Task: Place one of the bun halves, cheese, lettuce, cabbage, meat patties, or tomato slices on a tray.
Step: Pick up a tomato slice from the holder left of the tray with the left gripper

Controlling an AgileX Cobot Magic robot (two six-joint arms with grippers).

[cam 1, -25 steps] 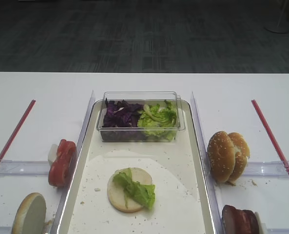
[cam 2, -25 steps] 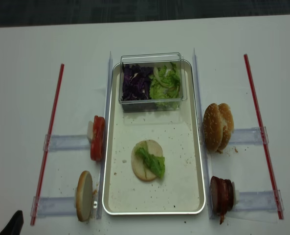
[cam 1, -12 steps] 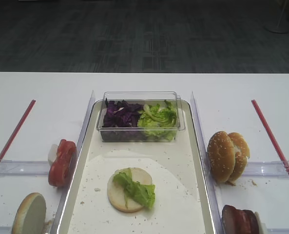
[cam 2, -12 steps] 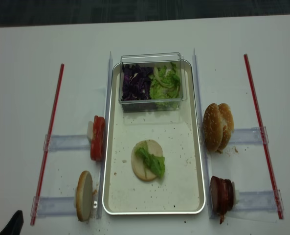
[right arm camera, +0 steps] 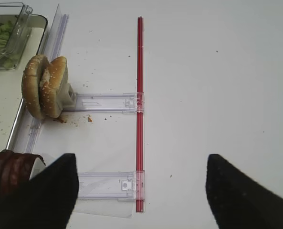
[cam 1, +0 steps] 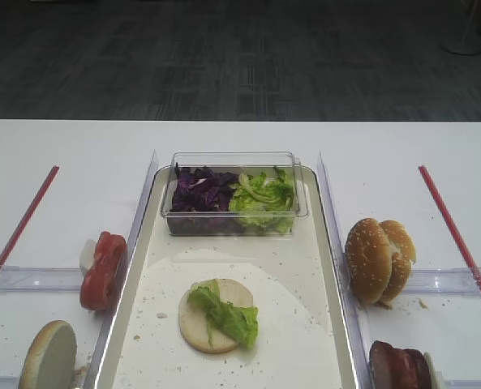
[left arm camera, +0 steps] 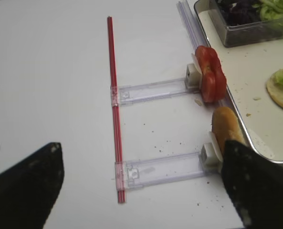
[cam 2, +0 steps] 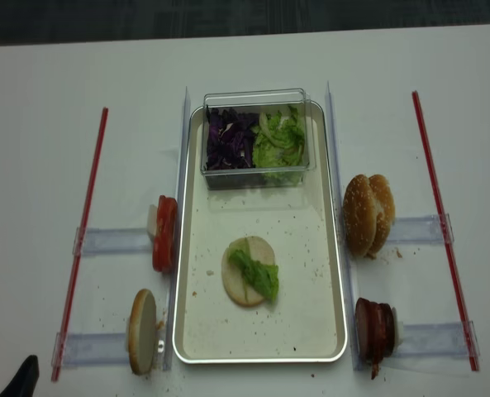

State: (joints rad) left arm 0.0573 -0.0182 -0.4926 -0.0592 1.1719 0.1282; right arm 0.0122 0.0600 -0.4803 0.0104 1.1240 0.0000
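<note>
**Burger base laid, next layer waiting**

Tray in the high view holds a bun half under lettuce; a next layer, perhaps tomato slices, needs picking. Right wrist: right gripper spread, empty, near meat patties. Left wrist: left gripper wide apart, empty. Realsense view: nothing has shifted since before.

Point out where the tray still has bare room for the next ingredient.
Free on the tray: the band between the clear box and the bun half topped with lettuce, plus both sides of that bun. Crowded: the far end, filled by the box.
</note>
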